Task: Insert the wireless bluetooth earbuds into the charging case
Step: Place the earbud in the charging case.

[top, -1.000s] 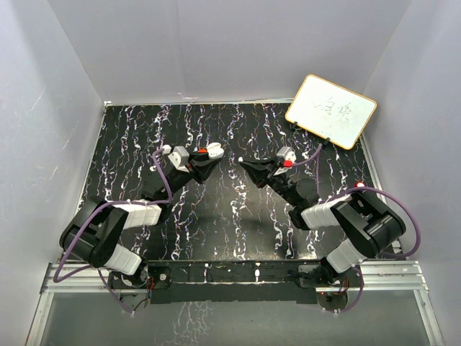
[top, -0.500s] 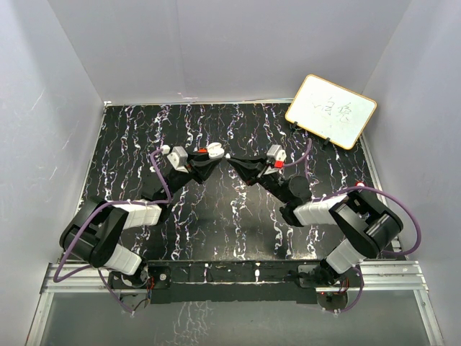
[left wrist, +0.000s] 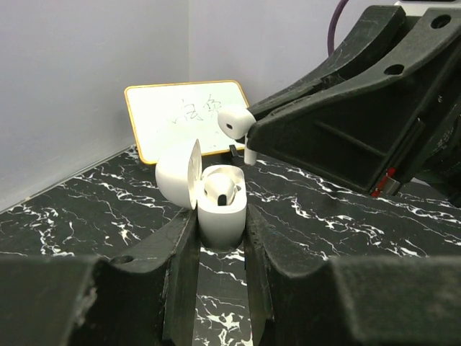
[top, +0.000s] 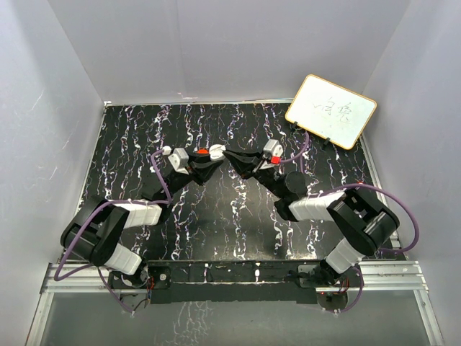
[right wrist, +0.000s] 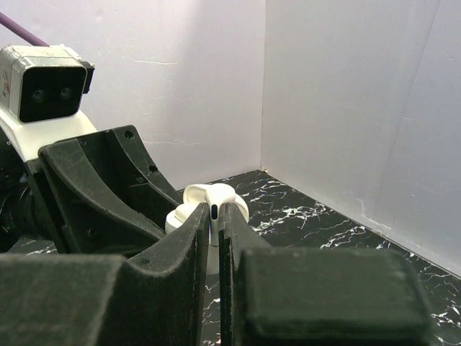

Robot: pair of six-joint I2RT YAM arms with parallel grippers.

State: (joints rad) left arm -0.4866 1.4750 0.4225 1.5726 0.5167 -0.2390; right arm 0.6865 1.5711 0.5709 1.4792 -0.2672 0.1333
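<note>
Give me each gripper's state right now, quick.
Left gripper: shut on the open charging case.
Right gripper: shut on a white earbud, held close to the case.

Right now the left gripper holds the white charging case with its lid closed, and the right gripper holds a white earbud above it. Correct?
Not quite: the lid is open, as the left wrist view shows. Otherwise yes: the left gripper holds the charging case, and the right gripper holds a white earbud above it.
</note>
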